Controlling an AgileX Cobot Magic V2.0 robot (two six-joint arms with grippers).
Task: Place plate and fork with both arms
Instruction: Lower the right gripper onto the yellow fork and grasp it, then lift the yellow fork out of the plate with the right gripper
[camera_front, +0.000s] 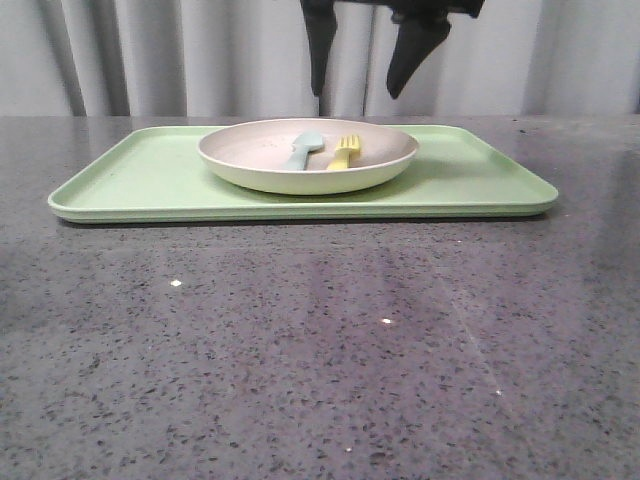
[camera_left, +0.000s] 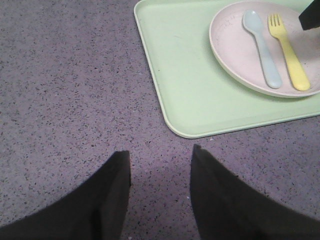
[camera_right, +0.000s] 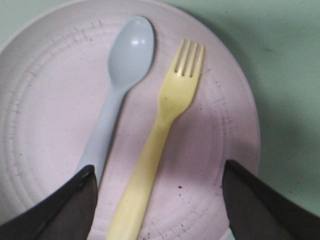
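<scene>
Here, right claw (camera_right: 157, 200) wide above fork (camera_right: 160, 135) on plate (camera_right: 45, 125); seemingly untouched.

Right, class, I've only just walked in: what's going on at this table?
A two-armed robot is working at a green tray. A plate sits on the tray, with a yellow fork and a pale spoon lying side by side in it. The right gripper hangs open just above the fork's handle. The left gripper is open over the bare table beside the tray, holding nothing.
</scene>
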